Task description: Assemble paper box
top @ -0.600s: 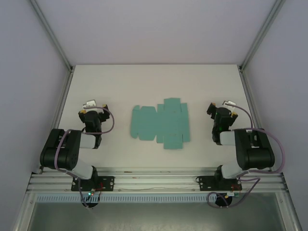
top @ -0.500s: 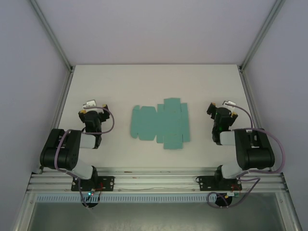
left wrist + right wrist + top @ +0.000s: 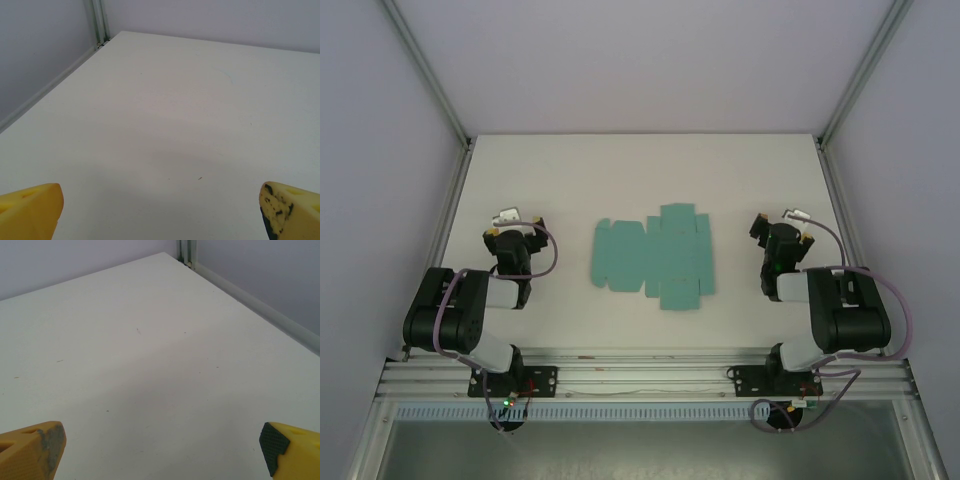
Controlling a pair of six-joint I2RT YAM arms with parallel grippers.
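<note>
The paper box (image 3: 653, 257) lies as a flat teal sheet, flaps and tabs spread out, in the middle of the white table (image 3: 620, 170) — not yet folded, between the two arms and well apart from both. The left claw (image 3: 510, 228) sits off to the sheet's left, its yellow fingers (image 3: 30, 210) spread wide with bare tabletop between them. The right claw (image 3: 777, 235) mirrors it on the other side — its fingers (image 3: 292, 450) are wide open too, pointing toward the table's far edge.
</note>
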